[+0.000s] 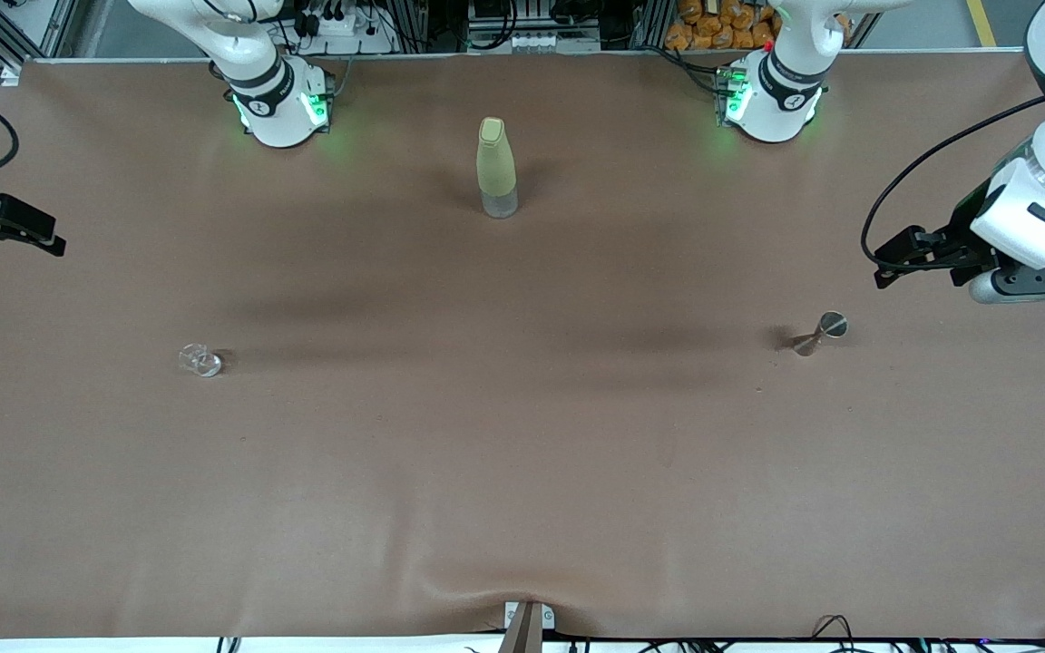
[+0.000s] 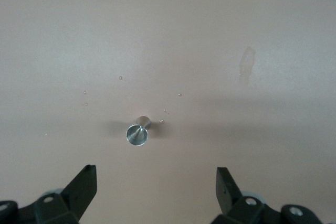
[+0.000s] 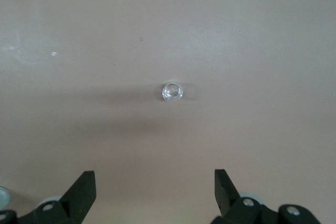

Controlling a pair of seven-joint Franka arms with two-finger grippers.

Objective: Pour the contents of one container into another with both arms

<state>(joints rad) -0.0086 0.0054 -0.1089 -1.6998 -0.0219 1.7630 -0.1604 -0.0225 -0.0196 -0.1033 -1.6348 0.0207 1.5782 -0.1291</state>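
Clear glass cup (image 1: 200, 360) is standing toward the right arm's end of the brown worktop (image 1: 522, 472), metal jigger (image 1: 820, 332) toward the left arm's end. The right tool (image 3: 155, 190) and left tool (image 2: 156, 187) are hovering wide open and empty, each over its own vessel, probably lining up grasps.

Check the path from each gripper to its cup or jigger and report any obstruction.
Nothing visible blocks either. The right gripper, fingers open, looks straight down on the glass cup over bare table; the left gripper, open, likewise on the jigger. The bottle stands apart, farther from the front camera, midway between them.
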